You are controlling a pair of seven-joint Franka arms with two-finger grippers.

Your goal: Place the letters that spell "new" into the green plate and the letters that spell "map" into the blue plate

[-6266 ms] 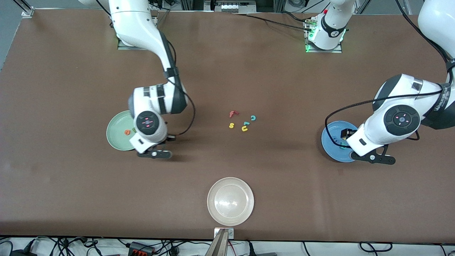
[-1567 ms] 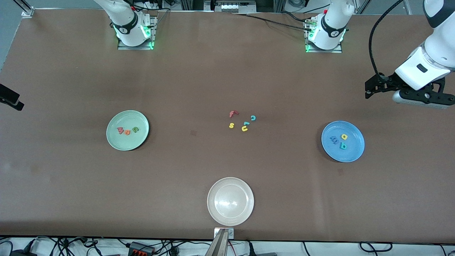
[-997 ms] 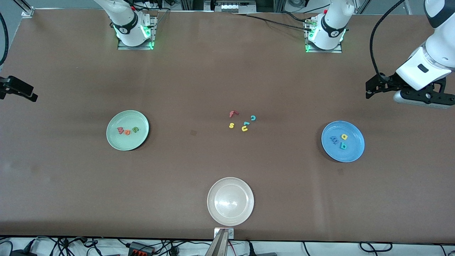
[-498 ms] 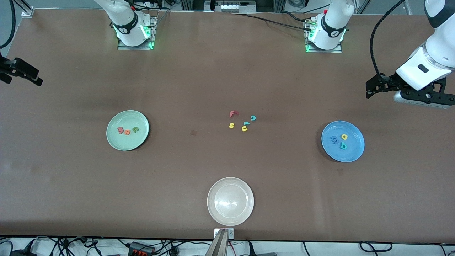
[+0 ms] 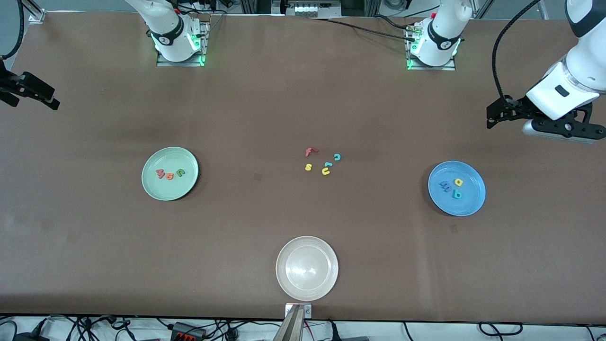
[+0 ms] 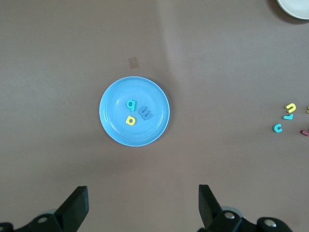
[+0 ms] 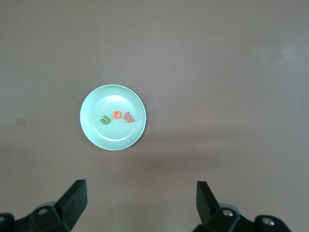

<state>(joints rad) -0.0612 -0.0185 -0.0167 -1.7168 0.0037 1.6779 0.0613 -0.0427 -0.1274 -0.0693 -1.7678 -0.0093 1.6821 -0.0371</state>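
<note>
Both my end effectors stand wide and empty: the left end effector (image 6: 140, 208) over the table edge at its own end, above the blue plate (image 5: 473, 201) holding m, a, b (image 5: 452, 188); the right end effector (image 7: 140, 205) likewise above the green plate (image 5: 163, 192) holding n, e, w (image 5: 169, 174). I judge nothing remains to fetch.

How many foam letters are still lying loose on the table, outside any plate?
5, clustered mid-table between the two coloured plates: red f, teal c, yellow s, a small teal letter, yellow u. None appears hidden.
</note>
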